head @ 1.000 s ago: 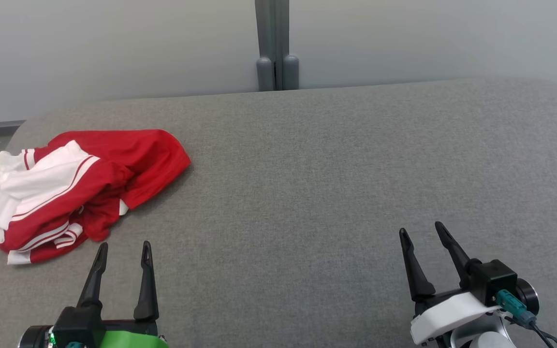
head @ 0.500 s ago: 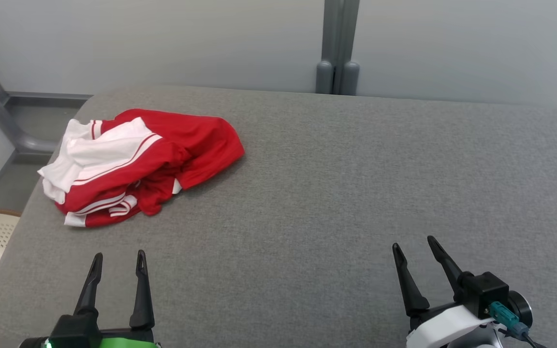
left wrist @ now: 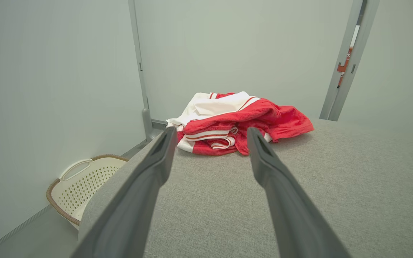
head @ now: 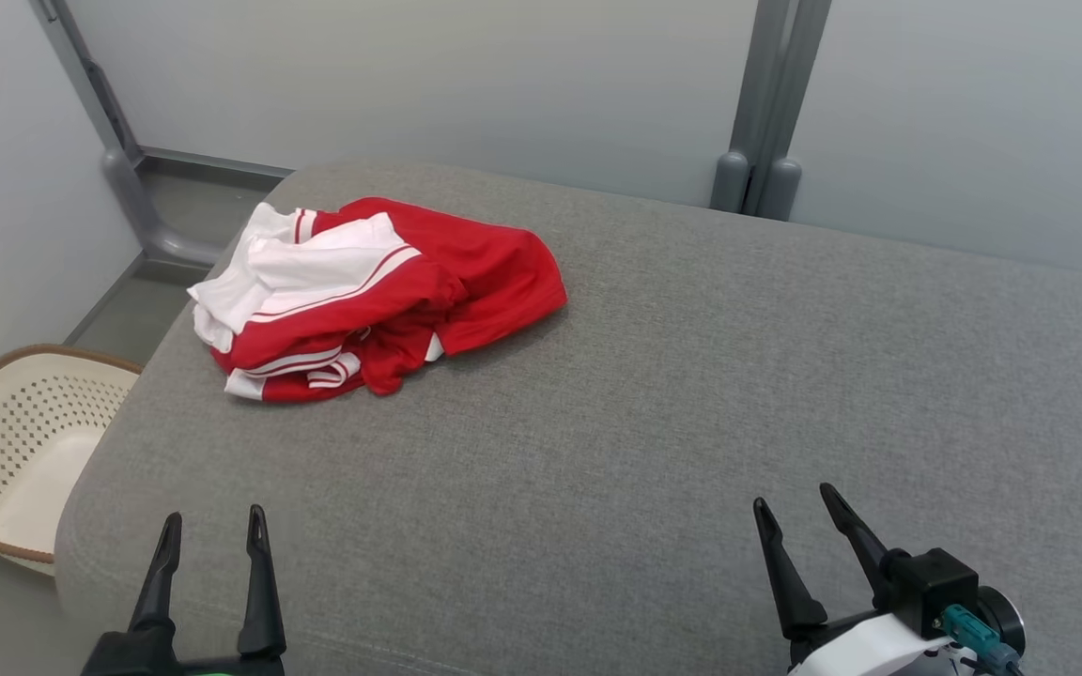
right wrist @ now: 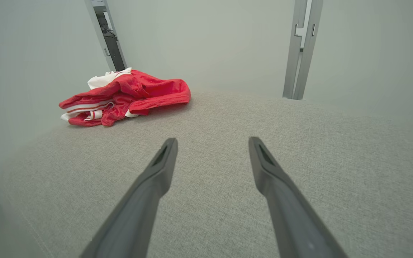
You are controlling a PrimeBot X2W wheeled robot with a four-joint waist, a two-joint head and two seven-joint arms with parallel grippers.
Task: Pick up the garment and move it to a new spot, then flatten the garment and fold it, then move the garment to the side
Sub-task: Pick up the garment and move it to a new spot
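Grey cushion (head: 654, 394) unchanged, garment (head: 381, 291) seemingly unmoved; camera swung left, revealing basket (head: 24, 432); left gripper (head: 214, 514) and right gripper (head: 793, 495) spread, empty.

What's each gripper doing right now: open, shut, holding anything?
Left gripper: jaws open, empty, short of the garment.
Right gripper: jaws open, empty.

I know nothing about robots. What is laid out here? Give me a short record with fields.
garment: red and white, crumpled, at the far left corner of the grey fabric surface
left pincer: open, empty, short of the garment
right pincer: open, empty, over bare fabric surface
laundry basket: cream, perforated, on the floor left of the surface
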